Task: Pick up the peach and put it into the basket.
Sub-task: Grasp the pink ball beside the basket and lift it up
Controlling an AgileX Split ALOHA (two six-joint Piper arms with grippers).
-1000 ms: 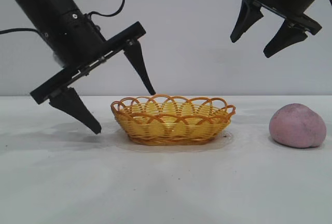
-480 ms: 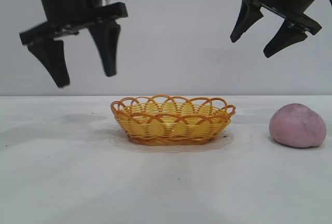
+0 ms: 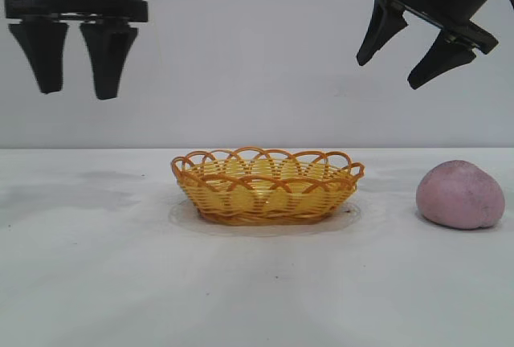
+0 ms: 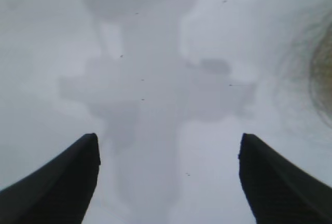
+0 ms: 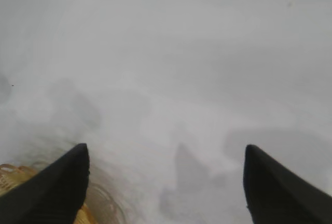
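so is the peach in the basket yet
No, out: the peach sits on the table, apart from the basket, on its right.

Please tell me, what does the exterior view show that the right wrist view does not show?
Only the exterior view shows the peach lying on the table, the whole basket, and the left gripper raised and open. Only the right wrist view shows the table close under the right gripper with the fingers' shadows on it. Both show the open, empty right gripper and some of the basket's rim.

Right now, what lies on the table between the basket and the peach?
Nothing: in the exterior view, only bare table separates the basket from the peach.
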